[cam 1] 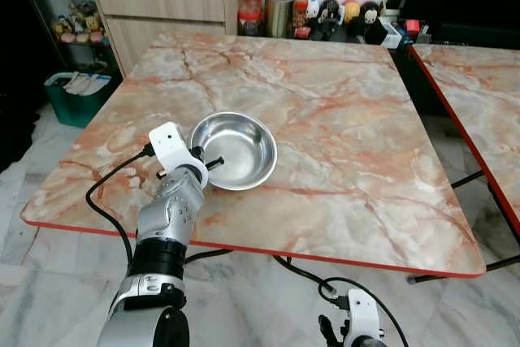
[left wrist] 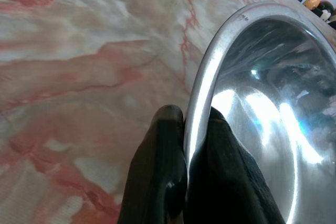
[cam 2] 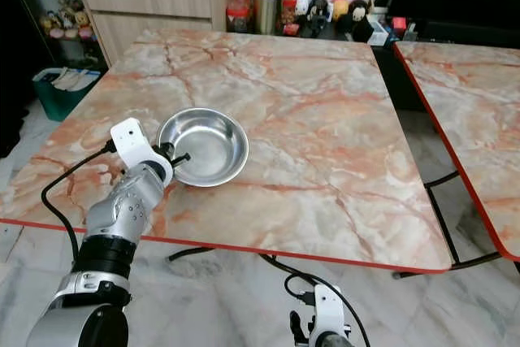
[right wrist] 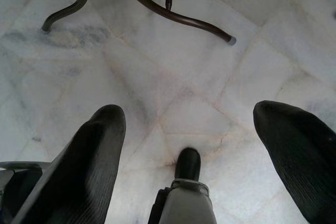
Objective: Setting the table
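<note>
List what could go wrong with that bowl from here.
1. The left tool pinches only the thin rim of the bowl, one finger inside and one outside; the smooth steel could slip or tilt if lifted.
2. The bowl sits toward the near edge of the table; a pull toward the robot might drag it off.

1. A round stainless-steel bowl [cam 1: 234, 150] is sitting upright on the marble table [cam 1: 349, 127], its open mouth facing up
2. It is lying toward the table's near edge, closer to the near-left corner than to the right edge
3. Its shiny inside is reflecting light and is holding nothing
4. Its near-left rim is being pinched by the left gripper [left wrist: 185, 129], one black finger inside the rim, one outside
</note>
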You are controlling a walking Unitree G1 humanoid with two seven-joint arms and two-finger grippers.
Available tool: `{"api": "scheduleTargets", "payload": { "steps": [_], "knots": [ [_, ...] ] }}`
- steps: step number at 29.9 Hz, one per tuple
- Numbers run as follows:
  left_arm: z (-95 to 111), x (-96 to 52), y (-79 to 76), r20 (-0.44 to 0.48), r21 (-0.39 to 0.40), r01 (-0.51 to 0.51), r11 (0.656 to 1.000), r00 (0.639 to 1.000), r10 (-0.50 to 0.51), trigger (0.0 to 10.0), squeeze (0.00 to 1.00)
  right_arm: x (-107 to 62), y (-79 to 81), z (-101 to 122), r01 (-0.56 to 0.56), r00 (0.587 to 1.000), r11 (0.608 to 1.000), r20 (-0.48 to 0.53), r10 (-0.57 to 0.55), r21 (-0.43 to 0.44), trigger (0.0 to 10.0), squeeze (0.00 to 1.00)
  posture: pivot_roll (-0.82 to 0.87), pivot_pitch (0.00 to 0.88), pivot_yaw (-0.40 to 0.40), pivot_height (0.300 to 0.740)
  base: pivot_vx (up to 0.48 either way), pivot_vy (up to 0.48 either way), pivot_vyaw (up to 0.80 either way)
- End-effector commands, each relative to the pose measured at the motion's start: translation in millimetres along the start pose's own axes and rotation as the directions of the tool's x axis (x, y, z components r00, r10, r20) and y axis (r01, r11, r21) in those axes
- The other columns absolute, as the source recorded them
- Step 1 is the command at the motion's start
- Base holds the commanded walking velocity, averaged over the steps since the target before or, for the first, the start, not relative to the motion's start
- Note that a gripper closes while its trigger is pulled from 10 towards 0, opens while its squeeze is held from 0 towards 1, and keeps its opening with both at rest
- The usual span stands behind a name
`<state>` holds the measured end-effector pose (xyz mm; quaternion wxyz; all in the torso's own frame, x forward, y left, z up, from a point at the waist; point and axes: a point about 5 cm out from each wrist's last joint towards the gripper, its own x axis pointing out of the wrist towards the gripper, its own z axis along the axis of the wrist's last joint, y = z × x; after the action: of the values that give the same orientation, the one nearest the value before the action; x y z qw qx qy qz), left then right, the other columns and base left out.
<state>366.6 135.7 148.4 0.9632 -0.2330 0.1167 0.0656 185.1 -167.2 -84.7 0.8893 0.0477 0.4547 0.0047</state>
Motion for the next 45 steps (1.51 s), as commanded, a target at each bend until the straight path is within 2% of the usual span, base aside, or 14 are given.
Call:
{"api": "scheduleTargets", "payload": {
  "steps": [1,34,38,40,45],
  "knots": [
    [11.4,-1.6,-3.9,0.053,-0.006,0.011,1.0,0.999,-0.01,10.0,0.0,-0.1,-1.2,0.2,0.003,1.0,1.0,-0.003,-0.003,-0.007,10.0,0.0,0.11,0.0,-0.036,0.74,0.262,0.0,0.0],
    [13.9,-4.3,-3.4,0.067,0.008,0.027,1.0,0.997,-0.027,10.0,0.0,-0.3,-1.1,-1.4,-0.007,1.0,1.0,-0.014,0.006,-0.028,10.0,0.0,0.11,0.0,-0.035,0.74,0.265,0.0,0.0],
    [8.8,-5.4,-4.0,0.02,-0.031,0.071,0.997,0.997,-0.07,10.0,0.0,-0.2,-0.7,-1.0,-0.009,1.0,1.0,-0.014,0.009,-0.029,10.0,0.0,0.11,0.0,-0.035,0.74,0.0,0.0,0.0],
    [6.0,-6.6,-8.4,-0.007,-0.069,0.123,0.99,0.992,-0.123,10.0,0.0,-0.2,-0.6,-1.0,-0.01,1.0,1.0,-0.014,0.01,-0.029,10.0,0.0,0.11,0.0,-0.034,0.74,0.0,0.0,0.0],
    [2.1,-6.6,-15.9,-0.052,-0.068,0.156,0.985,0.986,-0.16,10.0,0.0,-0.2,-0.6,-1.1,-0.011,1.0,1.0,-0.015,0.011,-0.029,10.0,0.0,0.11,0.0,-0.034,0.74,0.0,0.0,0.0]
  ]
}}
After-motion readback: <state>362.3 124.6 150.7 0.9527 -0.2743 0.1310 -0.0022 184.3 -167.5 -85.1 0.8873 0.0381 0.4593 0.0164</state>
